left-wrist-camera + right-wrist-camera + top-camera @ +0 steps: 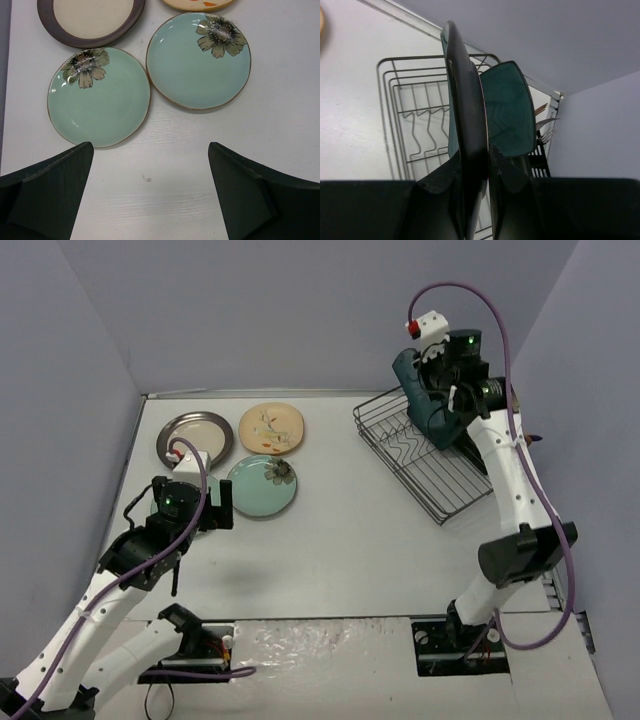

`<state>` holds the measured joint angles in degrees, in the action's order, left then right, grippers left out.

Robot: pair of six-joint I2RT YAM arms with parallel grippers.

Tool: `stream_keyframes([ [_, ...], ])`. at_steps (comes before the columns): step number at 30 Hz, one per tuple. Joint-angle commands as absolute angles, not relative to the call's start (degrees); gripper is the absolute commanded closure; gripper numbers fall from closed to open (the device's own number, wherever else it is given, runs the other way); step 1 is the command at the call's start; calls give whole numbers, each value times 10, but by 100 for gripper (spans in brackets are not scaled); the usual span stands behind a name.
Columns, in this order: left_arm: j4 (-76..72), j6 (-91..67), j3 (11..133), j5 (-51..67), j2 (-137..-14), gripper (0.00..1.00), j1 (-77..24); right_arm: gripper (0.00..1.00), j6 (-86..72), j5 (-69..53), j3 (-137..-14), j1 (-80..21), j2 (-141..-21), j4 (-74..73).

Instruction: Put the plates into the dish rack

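Note:
My right gripper (446, 400) is shut on a dark teal square plate (412, 380) and holds it upright over the far end of the black wire dish rack (425, 465). In the right wrist view this plate (467, 115) is edge-on between my fingers (515, 175), beside a second teal plate (509, 107) standing in the rack (410, 120). My left gripper (224, 508) is open and empty above the table, just short of two mint flower plates (100, 97) (197, 60). A grey-rimmed cream plate (195, 437) and a cream floral plate (272, 427) lie behind them.
A black cutlery caddy (538, 155) with forks (547, 132) sits at the rack's far end, close to the right wall. All four flat plates lie at the table's far left. Grey walls enclose the table on three sides.

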<state>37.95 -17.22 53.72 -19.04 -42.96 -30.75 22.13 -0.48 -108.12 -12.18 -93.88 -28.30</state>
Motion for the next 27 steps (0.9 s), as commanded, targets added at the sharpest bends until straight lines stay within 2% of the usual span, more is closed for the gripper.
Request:
stream_keyframes([
  [1,364,-138,531,-204,-388,3,-299,100,314,-17,-1169,-91,-987,-239],
  [7,373,-147,521,-242,-377,3,-296,100,360,-15,-1198,-67,-1054,-242],
  [13,378,-144,525,-232,-409,3,-287,100,369,18,-1196,-64,-1091,-239],
  [27,374,-145,523,-228,-407,3,-274,100,374,25,-1177,-56,-1077,-216],
])
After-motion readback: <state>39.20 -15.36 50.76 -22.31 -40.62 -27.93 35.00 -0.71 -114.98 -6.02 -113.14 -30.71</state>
